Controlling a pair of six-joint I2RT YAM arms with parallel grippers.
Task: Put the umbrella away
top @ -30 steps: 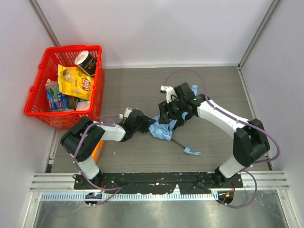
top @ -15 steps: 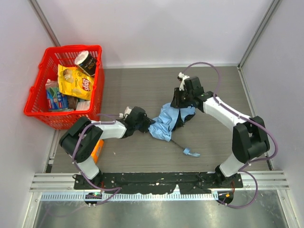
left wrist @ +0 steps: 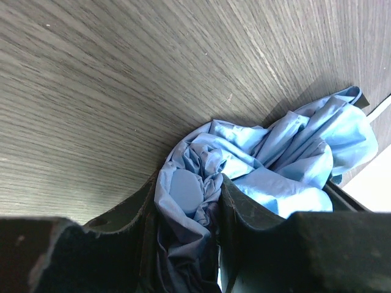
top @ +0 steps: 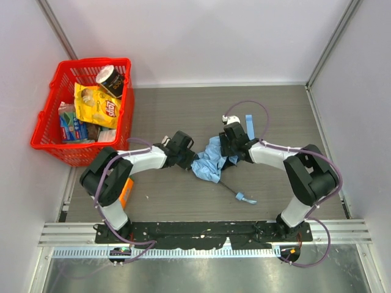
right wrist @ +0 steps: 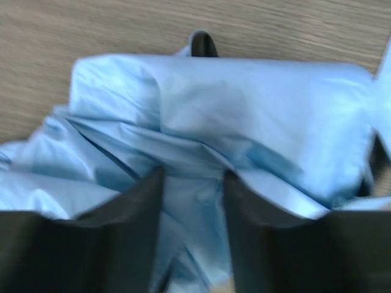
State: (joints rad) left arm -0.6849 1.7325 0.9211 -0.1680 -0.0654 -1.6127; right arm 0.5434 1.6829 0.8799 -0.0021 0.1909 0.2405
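The umbrella [top: 209, 162] lies crumpled near the middle of the surface [top: 165, 116]. The left arm [top: 143, 160] reaches in from 9 o'clock, and the left jaws are clenched on the blue cloth at that side. In the left wrist view a bunch of cloth [left wrist: 183, 195] sits squeezed between the two fingers [left wrist: 250, 213]. The rest spills out toward 2 o'clock.

The right arm [top: 275, 152] reaches in from 3 o'clock, and the right jaws are open over the cloth at its 1 o'clock edge. The right wrist view is blurry, but cloth [right wrist: 232, 110] fills the gap between the fingers [right wrist: 140, 207] there.

The thin black shaft [top: 227, 186] sticks out of the cloth toward 4 o'clock and lies flat. The blue strap [top: 245, 196] is at its end. A red basket [top: 91, 61] stands well apart at 10 o'clock.
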